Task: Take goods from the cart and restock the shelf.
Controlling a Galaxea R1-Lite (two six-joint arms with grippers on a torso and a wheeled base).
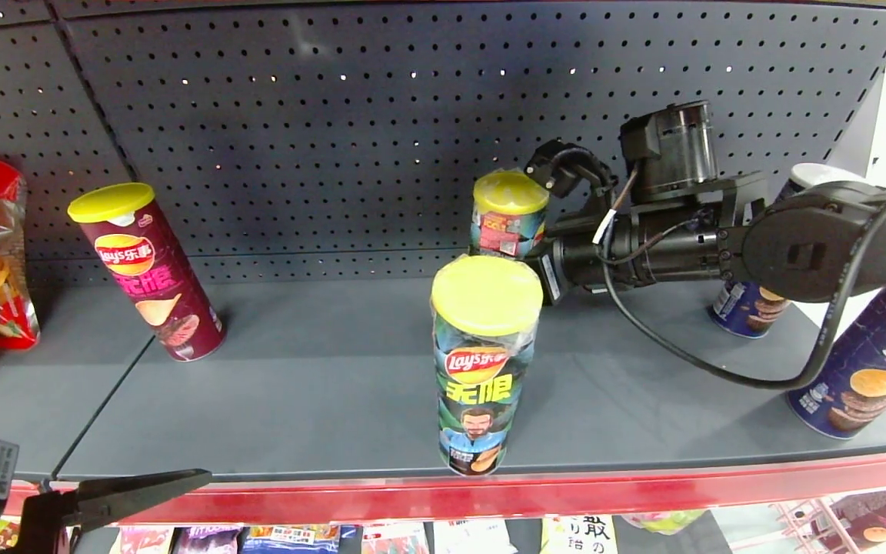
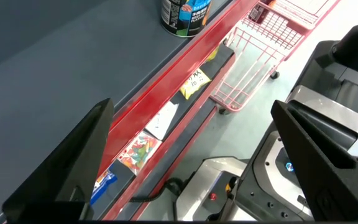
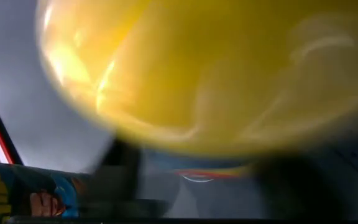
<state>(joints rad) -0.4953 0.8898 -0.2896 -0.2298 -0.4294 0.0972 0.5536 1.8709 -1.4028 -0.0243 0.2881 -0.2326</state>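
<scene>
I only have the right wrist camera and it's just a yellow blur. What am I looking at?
Observer: In the head view, that yellow is the lid of the rear can, at the back of the shelf. The right arm comes in at it from the right. I cannot tell whether it is gripped.
Operator: Anything in front of it?
Observer: Yes, a front can with the same yellow lid stands upright near the shelf's red edge, directly before the rear one.
Operator: Where's the left gripper?
Observer: The left gripper is open and empty, low by the red edge.
</scene>
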